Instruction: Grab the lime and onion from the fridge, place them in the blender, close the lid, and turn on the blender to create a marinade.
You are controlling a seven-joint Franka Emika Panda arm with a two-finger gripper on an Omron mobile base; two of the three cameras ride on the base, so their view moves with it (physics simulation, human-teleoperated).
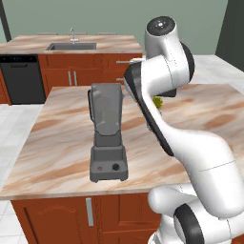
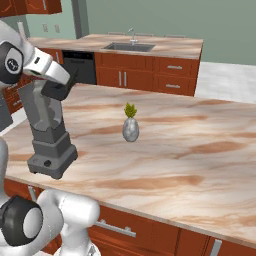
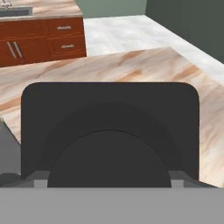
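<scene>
The dark grey blender (image 1: 107,138) stands on the marble island, its red button (image 1: 99,167) and black knob facing the near edge. My gripper (image 2: 64,86) hovers to the right of the smoky jar (image 2: 47,112). The black squarish lid (image 3: 109,122) with its raised centre sits right between my jaws and spans the hand view. It is not yet on the jar's rim. In the left base view my forearm hides the hand. The lime and the onion are hidden; the fridge is out of view.
A small grey vase with green leaves (image 2: 130,129) stands on the island right of the blender. Behind is a second counter with a sink (image 1: 71,46) and a black dishwasher (image 1: 21,78). Bare marble (image 2: 200,150) stretches to the right.
</scene>
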